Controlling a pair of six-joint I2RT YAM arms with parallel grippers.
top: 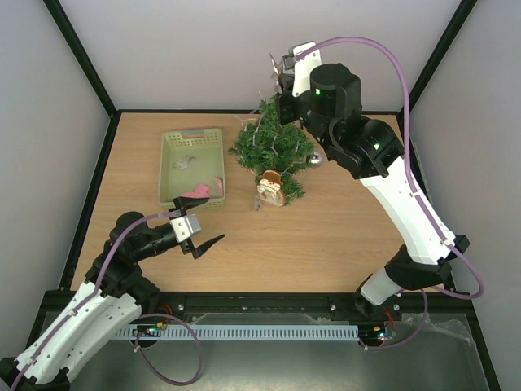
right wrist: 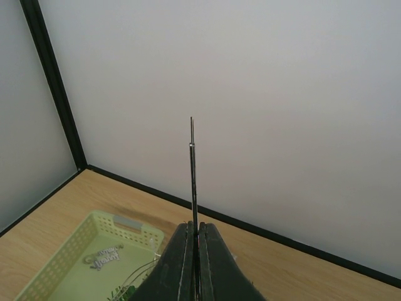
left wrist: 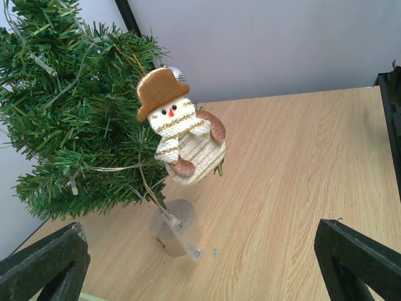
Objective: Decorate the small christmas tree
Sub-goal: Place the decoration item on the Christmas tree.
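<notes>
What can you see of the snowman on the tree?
The snowman is a flat, fabric-looking ornament with a brown hat, black eyes, orange nose and brown mitts. Its cream body and scarf have glittery gold stripes. It hangs upright, slightly tilted, from a thin gold cord hooked into the tree. It sits low on the side facing the arms, with its back against the needles. Its foot does not reach the table.

The left wrist view crops the small christmas tree (left wrist: 69, 119) at left.
</notes>
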